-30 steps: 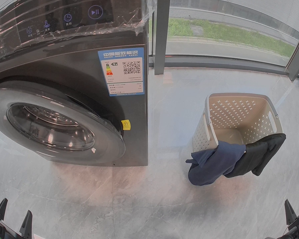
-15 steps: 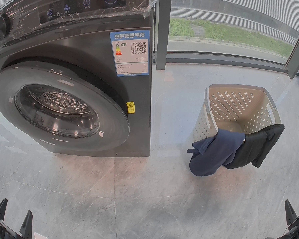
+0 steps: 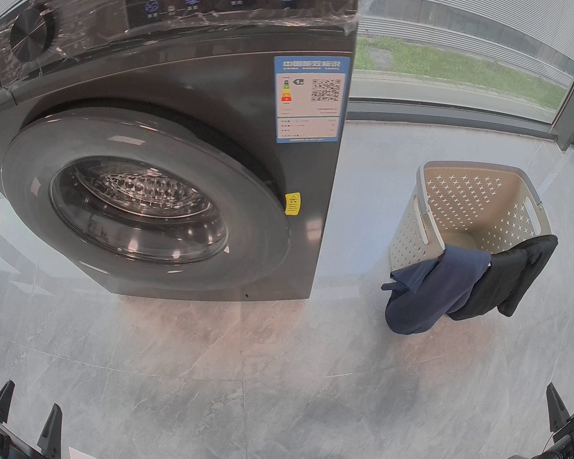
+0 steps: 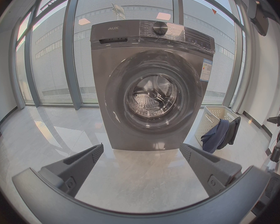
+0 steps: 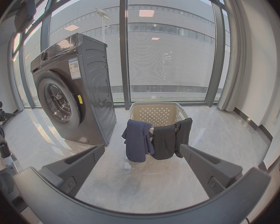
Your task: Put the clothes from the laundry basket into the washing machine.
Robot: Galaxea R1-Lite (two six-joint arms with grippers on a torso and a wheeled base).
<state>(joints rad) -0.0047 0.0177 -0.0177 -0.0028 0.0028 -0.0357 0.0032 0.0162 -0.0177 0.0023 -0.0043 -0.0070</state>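
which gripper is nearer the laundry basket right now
Right. The right gripper is in front of the laundry basket; the left gripper is far across, in front of the washing machine.

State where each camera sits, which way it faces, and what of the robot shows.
Head view: on the head, looking down at the washing machine and laundry basket; left gripper and right gripper at the near edge.
Left wrist view: on the left wrist, facing the machine's door; own open fingers in front.
Right wrist view: on the right wrist, facing the basket; own open fingers.
Shared: all show machine and basket.
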